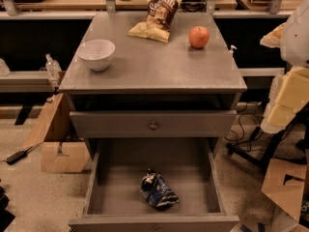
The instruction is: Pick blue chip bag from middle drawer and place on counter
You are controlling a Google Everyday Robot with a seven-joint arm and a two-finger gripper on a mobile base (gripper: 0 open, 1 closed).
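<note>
Dark blue foil: the blue chip bag (158, 191) lies crumpled in the open middle drawer (120, 178), near its front wall. Both steps remain, 1 grasp and 1 placement on the counter (154, 62). My gripper (288, 98) hangs at the right edge, well apart from the bag; its spread I cannot make out.

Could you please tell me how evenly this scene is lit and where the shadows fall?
Camera view: the counter is evenly lit, soft shadows under the white bowl and apple; the recess beneath is nearly black; the middle drawer is dimmer around the blue chip bag; the claw, at the right edge, catches bright light.
</note>
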